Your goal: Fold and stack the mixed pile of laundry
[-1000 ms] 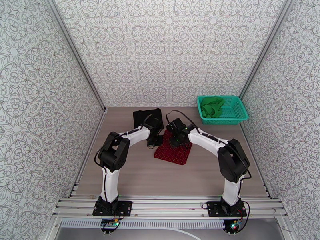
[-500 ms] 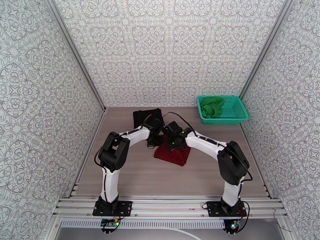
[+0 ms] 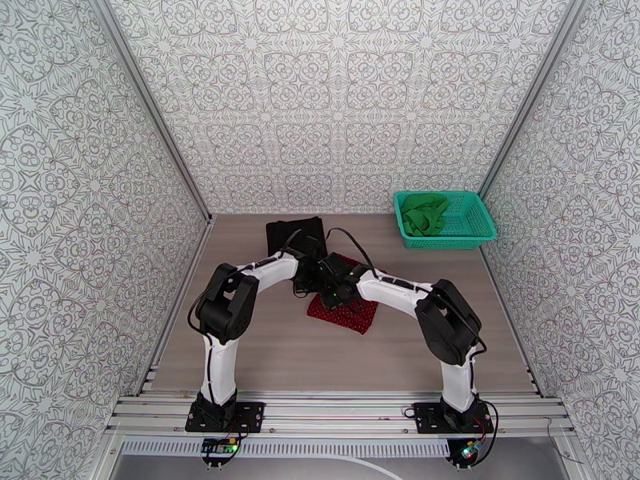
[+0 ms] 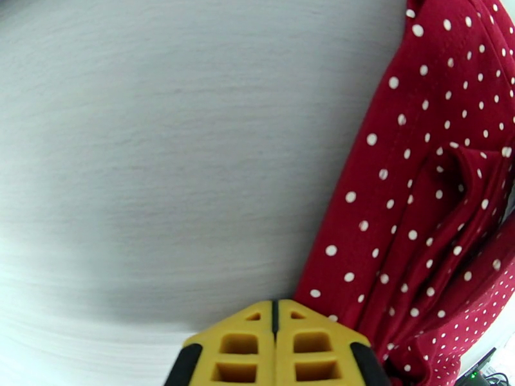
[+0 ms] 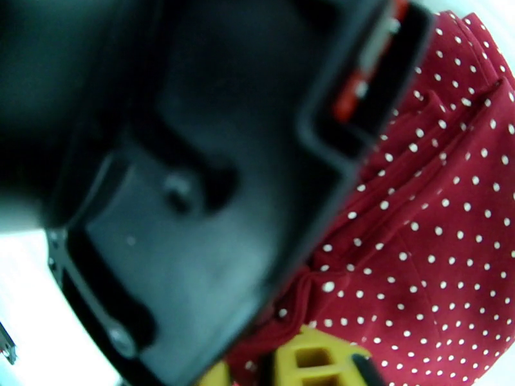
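Red white-dotted garment (image 4: 418, 188) lies rumpled on bench (image 4: 161, 156); left jaws pressed together at its edge, right jaws unreadable.

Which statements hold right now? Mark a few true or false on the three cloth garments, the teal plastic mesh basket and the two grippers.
The bright green cloth garment lies in the teal plastic mesh basket. True.
The plain black cloth garment is stacked on the dark red dotted cloth garment. False: it lies on the table, behind the red one.
The left gripper and right gripper are both at the dark red garment. True.
The left gripper's fingers are spread wide. False: they are shut together.
The basket stands at the table's near left corner. False: far right corner.
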